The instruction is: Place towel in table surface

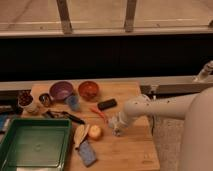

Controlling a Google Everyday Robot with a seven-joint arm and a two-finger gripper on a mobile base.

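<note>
My gripper (116, 127) is at the end of the white arm (160, 107) that reaches in from the right. It hangs low over the wooden table (131, 152), just right of an orange fruit (94, 132). A small pale bunch sits at the gripper's tip and may be the towel; I cannot tell for sure. A blue patterned pad (88, 153) lies flat on the table near the front edge, apart from the gripper.
A green tray (34, 147) stands at the front left. A purple bowl (61, 90), an orange bowl (88, 90), a blue cup (73, 102), a black block (106, 104), an orange stick (98, 113) and black utensils (67, 116) lie behind the gripper.
</note>
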